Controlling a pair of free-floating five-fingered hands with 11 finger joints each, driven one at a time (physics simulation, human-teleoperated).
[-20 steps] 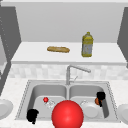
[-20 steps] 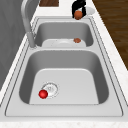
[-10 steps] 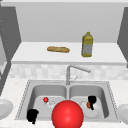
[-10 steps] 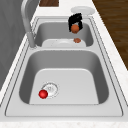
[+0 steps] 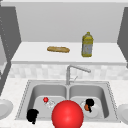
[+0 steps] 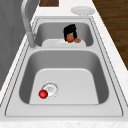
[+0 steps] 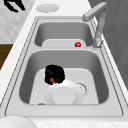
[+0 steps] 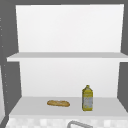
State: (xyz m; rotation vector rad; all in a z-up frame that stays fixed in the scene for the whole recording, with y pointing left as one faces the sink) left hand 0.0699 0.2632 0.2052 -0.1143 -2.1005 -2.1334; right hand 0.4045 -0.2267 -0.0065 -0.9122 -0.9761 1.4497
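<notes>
The right hand had come down from the sink's right rim into the right basin, and its curled fingers gripped a small orange-brown round object just above the white round plate lying on the basin floor (a second brownish piece showed beside it from the left). The left hand hung at the left basin's front edge; I couldn't tell its fingers. A small red ball sat by the left drain.

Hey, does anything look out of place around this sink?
Yes: a small red ball sits beside the left basin's drain, and a big red ball shows in front of the sink. The right robot hand holds an orange thing over a white plate.
</notes>
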